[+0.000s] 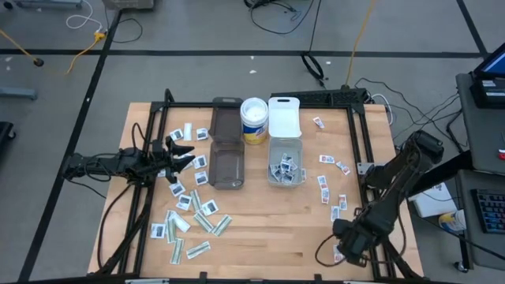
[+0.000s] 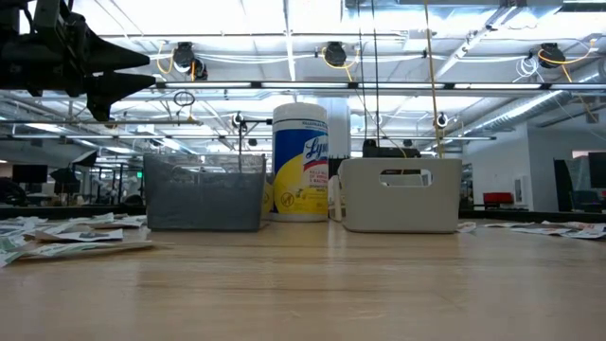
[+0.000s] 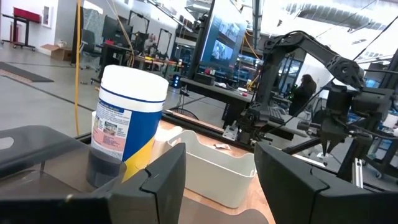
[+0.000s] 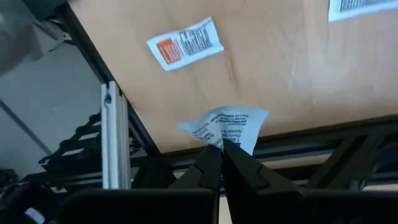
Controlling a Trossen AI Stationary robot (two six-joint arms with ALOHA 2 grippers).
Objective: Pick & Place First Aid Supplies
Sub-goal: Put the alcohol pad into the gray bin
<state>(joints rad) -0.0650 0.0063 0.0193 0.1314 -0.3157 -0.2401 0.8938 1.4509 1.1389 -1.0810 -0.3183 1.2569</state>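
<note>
Packet [image 4: 225, 129] sat clamped in the right gripper [image 4: 222, 163] at lower right of the high view. Clear bin [image 1: 286, 162] lay toward upper left, nearer this arm. Left gripper [image 1: 183, 155] hung apart, empty.

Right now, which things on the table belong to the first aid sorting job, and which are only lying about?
Belongs to the job:
- packet pinched in the right gripper
- loose packets on the left
- packets in the clear bin
- smoky bin

Lying about:
- wipes canister

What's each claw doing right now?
Left claw: open, empty, above the table's left side.
Right claw: shut on a white packet at the table's near right edge.
</note>
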